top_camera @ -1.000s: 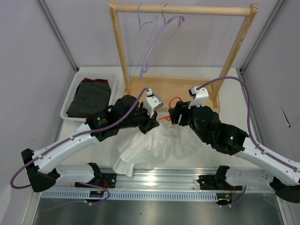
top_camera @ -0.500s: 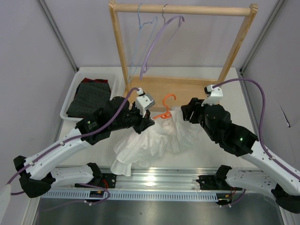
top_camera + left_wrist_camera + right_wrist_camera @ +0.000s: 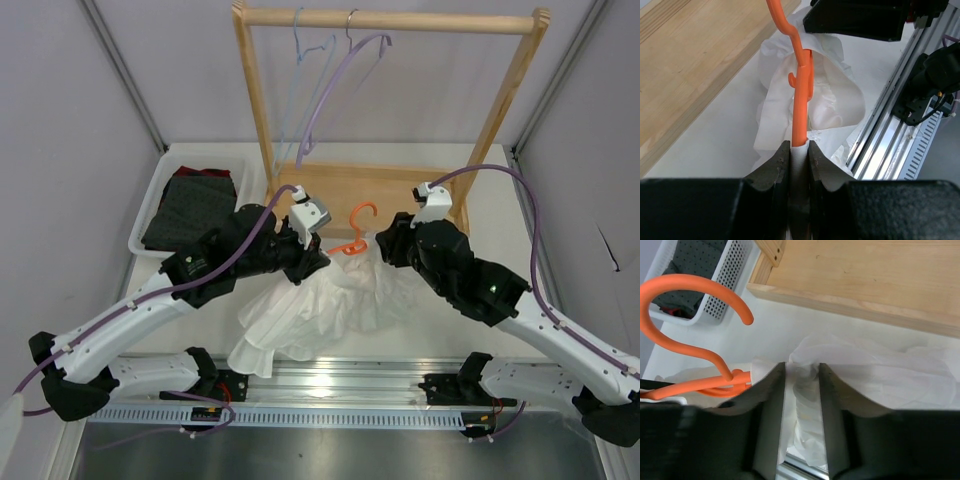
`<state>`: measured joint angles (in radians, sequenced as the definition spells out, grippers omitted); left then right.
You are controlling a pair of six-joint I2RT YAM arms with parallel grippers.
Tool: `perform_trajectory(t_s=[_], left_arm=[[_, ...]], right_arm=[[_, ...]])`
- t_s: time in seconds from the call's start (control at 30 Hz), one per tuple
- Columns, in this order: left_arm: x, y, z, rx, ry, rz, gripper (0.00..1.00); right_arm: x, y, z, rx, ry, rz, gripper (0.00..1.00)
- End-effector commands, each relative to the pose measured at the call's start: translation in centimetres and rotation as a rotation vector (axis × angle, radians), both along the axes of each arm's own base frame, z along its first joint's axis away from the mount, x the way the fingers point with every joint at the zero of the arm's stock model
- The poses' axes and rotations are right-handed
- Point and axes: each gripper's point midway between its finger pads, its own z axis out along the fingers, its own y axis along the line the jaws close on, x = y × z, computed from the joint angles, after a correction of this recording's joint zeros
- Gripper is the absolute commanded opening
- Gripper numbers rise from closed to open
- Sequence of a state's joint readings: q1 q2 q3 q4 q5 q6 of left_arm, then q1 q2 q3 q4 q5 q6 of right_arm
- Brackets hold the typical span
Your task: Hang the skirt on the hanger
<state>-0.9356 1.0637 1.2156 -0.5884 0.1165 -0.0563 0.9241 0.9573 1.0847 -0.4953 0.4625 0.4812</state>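
The left gripper [image 3: 799,146] is clenched on the lower end of the hanger [image 3: 801,100]. Its two dark fingers [image 3: 774,162] press the orange stem from both sides, and a fold of white fabric is caught there with it. From that grip the hanger runs away from the wrist camera, over the bunched skirt [image 3: 832,97], and its hook curves off the top of the view beside the black body of the other arm.

The right gripper [image 3: 801,371] is closing on the skirt. Its fingers [image 3: 771,407] stand close together with a ridge of the thin crinkled cloth between them. The orange hook arches just to the left of them, clear of the table.

From above, both grippers meet near the middle of the table, in front of the wooden garment rack [image 3: 390,20]. The left gripper comes in from the left and the right gripper from the right, with the hanger's hook poking up between them. The skirt hangs in loose folds above the white table [image 3: 500,215]. Its upper part is gathered at the hanger and the grippers, and its ruffled hem spreads toward the aluminium rail [image 3: 330,378] at the near edge.

A pale blue hanger [image 3: 297,70] and a lilac hanger [image 3: 335,85] hang on the rack's top bar. To the left of the rack, a white perforated basket [image 3: 147,212] holds a dark dotted folded garment [image 3: 192,208].
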Motion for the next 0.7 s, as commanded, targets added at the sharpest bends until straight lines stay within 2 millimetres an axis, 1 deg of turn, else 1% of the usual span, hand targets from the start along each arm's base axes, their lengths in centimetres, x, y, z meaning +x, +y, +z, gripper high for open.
perform_trajectory(t_s=[0.0,0.03,0.07,0.1,0.17,0.23,0.33,0.37,0.4,0.43,0.53,0.6,0.67], left_arm=[[0.3,-0.8,4.7,-0.130,-0.064,-0.004,0.00],[0.2,-0.7,4.8,-0.132,-0.064,-0.008,0.00],[0.1,-0.8,4.9,-0.133,-0.061,-0.012,0.00],[0.1,-0.7,4.9,-0.133,-0.063,-0.011,0.00],[0.1,-0.6,4.9,-0.130,-0.065,-0.011,0.00],[0.1,-0.5,4.9,-0.125,-0.066,-0.006,0.00],[0.1,-0.2,5.1,-0.127,-0.074,0.004,0.00],[0.1,-0.1,5.1,-0.128,-0.076,0.007,0.00],[0.1,0.0,5.7,-0.141,-0.084,0.010,0.00],[0.1,0.1,5.7,-0.143,-0.084,0.012,0.00],[0.0,0.2,7.1,-0.173,-0.100,0.016,0.00],[0.2,0.3,7.6,-0.185,-0.110,0.029,0.00],[0.4,0.3,8.6,-0.211,-0.128,0.039,0.00]], right_arm=[[0.4,-0.5,0.3,0.028,-0.008,-0.036,0.30],[0.7,-0.7,0.2,0.027,-0.004,-0.047,0.23],[0.8,-0.8,0.2,0.028,-0.005,-0.052,0.09],[0.9,-0.9,0.2,0.026,-0.004,-0.053,0.01],[1.3,-1.5,0.4,0.028,-0.008,-0.075,0.00],[1.8,-2.5,0.4,0.019,-0.010,-0.112,0.00],[2.5,-4.1,0.3,0.001,-0.002,-0.160,0.00],[2.5,-4.2,0.1,-0.004,0.003,-0.155,0.00],[2.7,-4.7,0.2,-0.004,0.001,-0.167,0.00],[2.7,-5.0,0.1,-0.011,0.003,-0.175,0.00],[2.9,-5.6,-0.1,-0.016,0.015,-0.194,0.00],[2.9,-5.6,0.0,-0.015,0.015,-0.194,0.00],[2.9,-5.7,0.3,-0.012,0.012,-0.190,0.00]])
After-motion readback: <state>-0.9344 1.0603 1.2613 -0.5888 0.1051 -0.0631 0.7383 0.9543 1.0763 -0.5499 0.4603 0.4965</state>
